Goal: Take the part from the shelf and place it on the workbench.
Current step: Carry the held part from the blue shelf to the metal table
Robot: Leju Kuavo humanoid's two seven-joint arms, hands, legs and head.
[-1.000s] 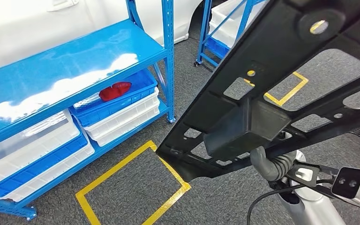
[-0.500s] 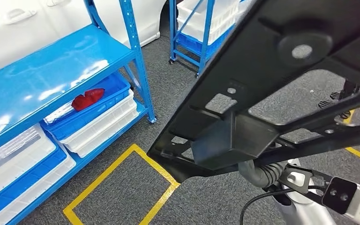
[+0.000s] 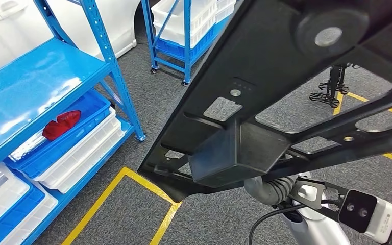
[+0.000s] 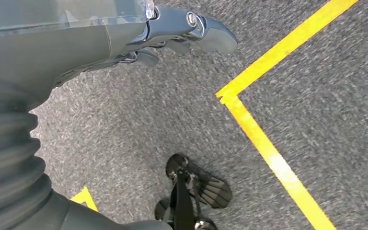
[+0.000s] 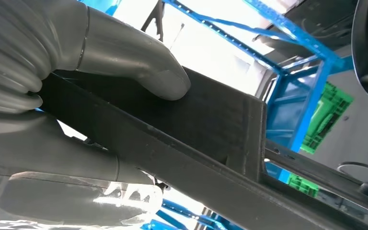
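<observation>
Right hand (image 5: pixel 76 110) clamps the black plastic part (image 3: pixel 286 92) from underneath, its thick grey thumb pressed flat on one face and the darker fingers (image 5: pixel 62 196) wrapped under the rib, so the panel is carried aloft and spreads from about 7 o'clock up to 1 o'clock across the head view. Left hand (image 4: pixel 172 33) hangs over the grey carpet (image 4: pixel 316 96) beside a yellow floor line (image 4: pixel 273 158), gripping nothing; its fingers are open and extended. At 9 o'clock stands the blue shelf (image 3: pixel 25 92), its lower level stacked with bins (image 3: pixel 76 148), one holding a red item (image 3: pixel 61 124); a second wheeled rack (image 3: pixel 184 30) sits at 12 o'clock. No desk is in sight, so the carry step is probably under way. To do it well, I would keep the thumb pressure firm, hold the long panel level so its far end does not swing into the shelf uprights, and turn slowly until the desk appears.
</observation>
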